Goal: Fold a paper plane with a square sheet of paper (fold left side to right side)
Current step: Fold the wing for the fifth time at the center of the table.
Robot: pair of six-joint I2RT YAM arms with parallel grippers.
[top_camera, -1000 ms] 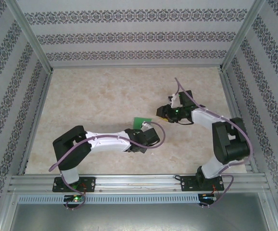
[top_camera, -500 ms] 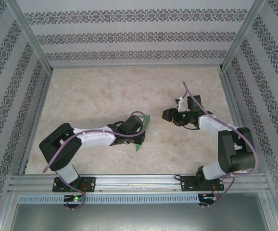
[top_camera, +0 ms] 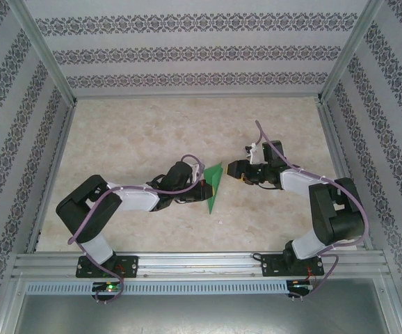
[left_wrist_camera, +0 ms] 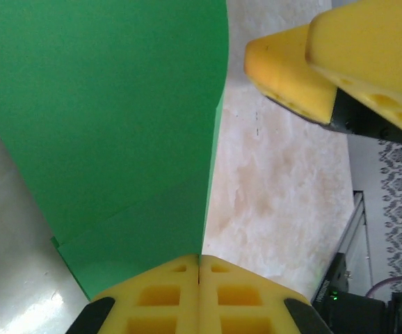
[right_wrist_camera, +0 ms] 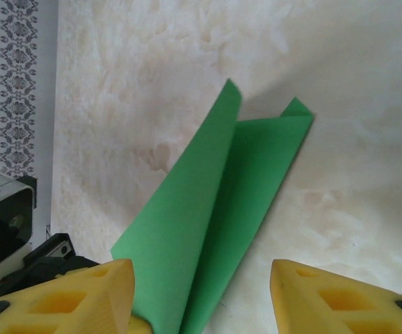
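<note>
The green sheet of paper (top_camera: 215, 189), folded into a narrow pointed shape, is held up over the middle of the table with its tip toward the near edge. My left gripper (top_camera: 206, 187) is shut on its left edge. In the left wrist view the yellow pads (left_wrist_camera: 166, 292) meet, pinching the paper (left_wrist_camera: 117, 104) at its lower edge. My right gripper (top_camera: 231, 170) is just right of the paper, open. In the right wrist view the folded paper (right_wrist_camera: 222, 195) runs into the gap of the right gripper (right_wrist_camera: 201, 275), with no pad touching it.
The marble-patterned table top (top_camera: 152, 139) is boxed in by patterned walls and aluminium posts. A metal rail (top_camera: 201, 261) with both arm bases runs along the near edge. The right gripper's fingers (left_wrist_camera: 305, 69) are close to the paper in the left wrist view.
My left arm has swung the paper to the right and turned it, point toward the near edge. My right gripper has stayed about where it was and opened slightly wider.
</note>
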